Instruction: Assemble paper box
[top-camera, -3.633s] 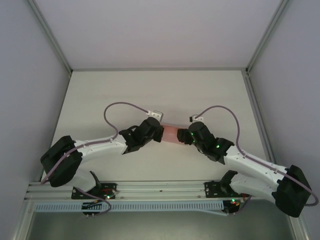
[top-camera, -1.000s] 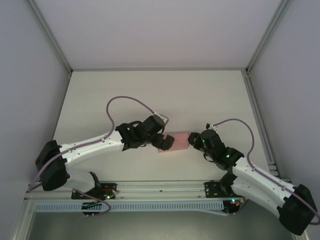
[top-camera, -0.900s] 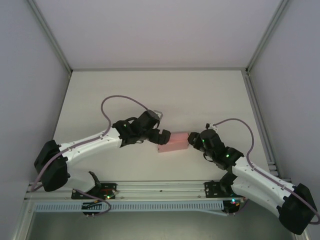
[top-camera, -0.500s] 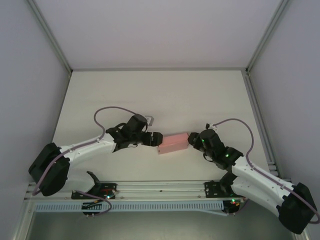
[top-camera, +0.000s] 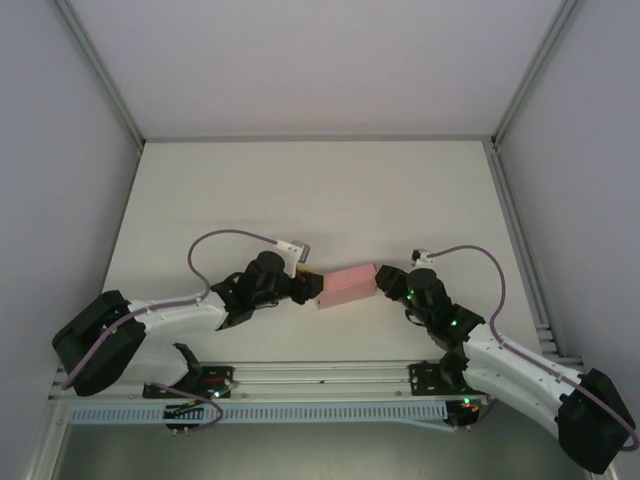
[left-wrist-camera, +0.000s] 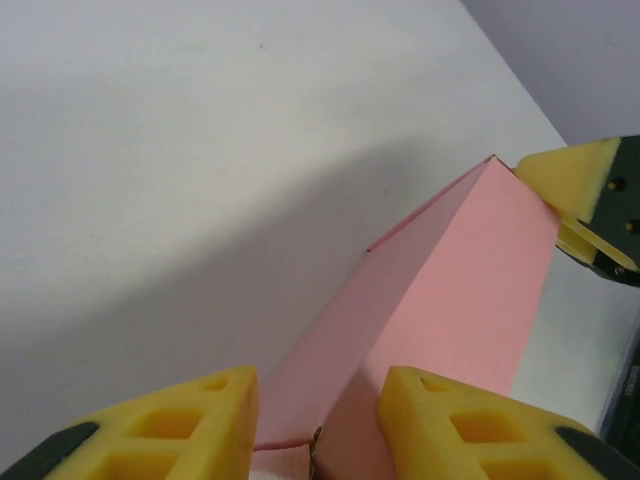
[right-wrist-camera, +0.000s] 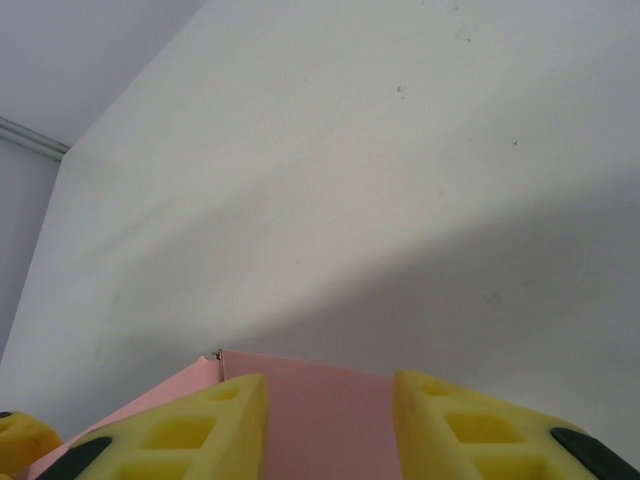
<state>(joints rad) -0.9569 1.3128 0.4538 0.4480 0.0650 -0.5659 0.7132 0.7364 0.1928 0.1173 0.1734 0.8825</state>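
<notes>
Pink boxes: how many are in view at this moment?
1. The box is at mid-table, one end at the left hand, the other at the right hand. The arms could hide another.

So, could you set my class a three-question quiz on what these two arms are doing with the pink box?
1. True or false: the paper box is a flat, unfolded sheet.
2. Where is the box? A) between the left gripper and the right gripper, one at each end; B) to the left of both grippers; C) against the far wall.
3. What colour are the finger pads?
Key: 1 false; 2 A; 3 yellow.
</notes>
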